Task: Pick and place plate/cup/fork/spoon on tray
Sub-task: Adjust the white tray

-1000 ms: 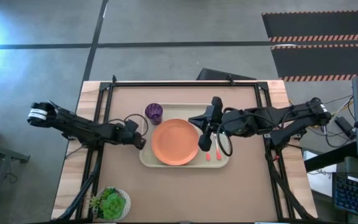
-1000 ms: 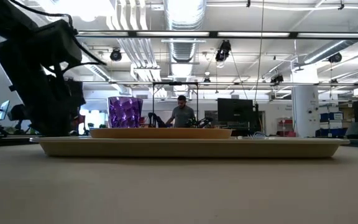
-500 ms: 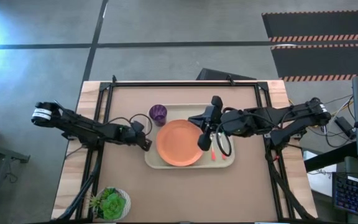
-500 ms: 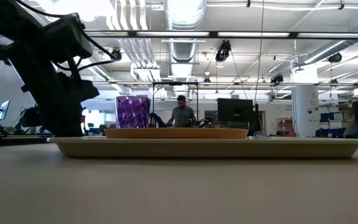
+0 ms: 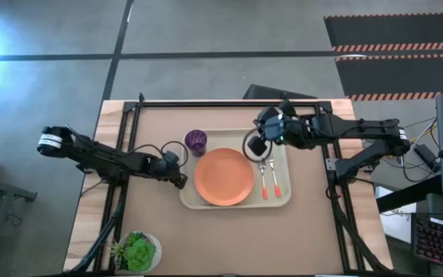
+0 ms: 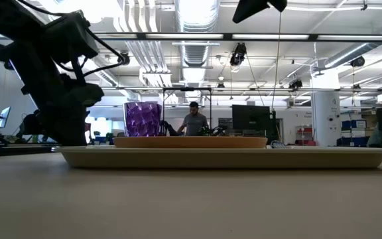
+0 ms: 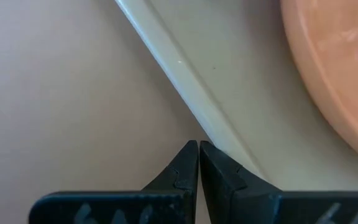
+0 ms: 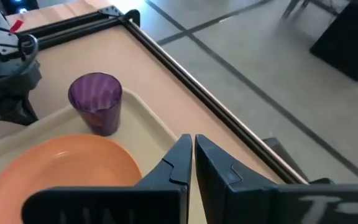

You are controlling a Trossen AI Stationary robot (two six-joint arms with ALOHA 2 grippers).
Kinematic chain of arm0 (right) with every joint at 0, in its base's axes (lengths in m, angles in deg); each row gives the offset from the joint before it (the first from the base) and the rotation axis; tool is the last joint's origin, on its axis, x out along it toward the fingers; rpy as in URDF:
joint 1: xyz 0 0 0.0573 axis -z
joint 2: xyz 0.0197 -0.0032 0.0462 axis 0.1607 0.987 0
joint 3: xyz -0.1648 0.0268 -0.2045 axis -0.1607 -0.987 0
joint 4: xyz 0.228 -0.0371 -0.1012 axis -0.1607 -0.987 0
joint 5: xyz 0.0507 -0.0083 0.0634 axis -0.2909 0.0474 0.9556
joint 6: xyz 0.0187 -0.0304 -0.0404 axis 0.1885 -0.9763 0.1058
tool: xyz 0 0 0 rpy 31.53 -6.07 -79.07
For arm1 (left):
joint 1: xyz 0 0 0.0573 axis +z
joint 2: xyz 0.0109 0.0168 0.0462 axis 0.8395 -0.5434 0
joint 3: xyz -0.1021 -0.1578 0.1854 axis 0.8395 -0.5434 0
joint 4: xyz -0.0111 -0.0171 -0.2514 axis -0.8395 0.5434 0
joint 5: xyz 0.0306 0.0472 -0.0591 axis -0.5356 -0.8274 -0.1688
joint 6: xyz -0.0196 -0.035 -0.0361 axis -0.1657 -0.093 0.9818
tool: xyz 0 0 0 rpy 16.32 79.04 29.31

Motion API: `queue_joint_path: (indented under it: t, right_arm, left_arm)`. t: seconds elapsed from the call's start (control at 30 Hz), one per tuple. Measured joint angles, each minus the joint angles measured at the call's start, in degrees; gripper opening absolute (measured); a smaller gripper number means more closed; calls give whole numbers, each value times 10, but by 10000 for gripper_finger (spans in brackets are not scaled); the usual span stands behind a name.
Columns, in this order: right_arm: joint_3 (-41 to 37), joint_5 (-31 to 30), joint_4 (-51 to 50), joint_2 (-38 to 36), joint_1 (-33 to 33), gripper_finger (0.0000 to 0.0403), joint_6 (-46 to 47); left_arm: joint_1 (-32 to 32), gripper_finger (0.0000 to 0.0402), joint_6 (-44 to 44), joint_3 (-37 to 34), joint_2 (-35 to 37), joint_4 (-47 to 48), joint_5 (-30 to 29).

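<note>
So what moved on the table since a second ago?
The tray slid a little toward the right arm's side, carrying the plate, cup, fork and spoon, with the left tool at its rim. The right tool moved down and away from the cutlery to the tray's far edge. Everything stayed on the tray, and the plant pot didn't move.

There is one tray (image 5: pixel 234 202), one plate (image 5: pixel 223 176), one cup (image 5: pixel 196 141), one fork (image 5: pixel 263 179), one spoon (image 5: pixel 275 181) and one potted plant (image 5: pixel 137 251). Two arms work here, each with one pincer: left pincer (image 5: pixel 180 179), right pincer (image 5: pixel 254 145).
</note>
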Motion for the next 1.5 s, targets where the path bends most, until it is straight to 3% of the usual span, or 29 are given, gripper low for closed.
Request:
queue_joint_path:
  t: [0.3, 0.5, 0.6, 0.8, 0.97, 1.13, 1.5]
  right_arm:
    - [0, 139, 70, 18, 90, 11, -69]
    - [-1, 200, 69, 57, 160, 11, -103]
    - [-1, 252, 71, 86, 212, 11, -106]
    - [-1, 411, 73, 174, 313, 11, -105]
    - [-1, 445, 102, 246, 346, 11, -106]
    - [-1, 565, 191, 319, 356, 11, -95]
    - [-1, 579, 233, 400, 376, 11, -86]
  left_arm:
    - [-3, 0, -23, 5, 83, -6, 36]
    - [-7, 0, -67, 5, 156, -30, 31]
    - [-7, 0, -75, 2, 180, -28, 20]
    - [-7, 0, -76, -11, 195, -25, 17]
    - [-7, 0, -74, -13, 193, -26, 17]
    - [-7, 0, -71, -13, 197, -27, 17]
    - [-7, 0, -70, -13, 197, -27, 19]
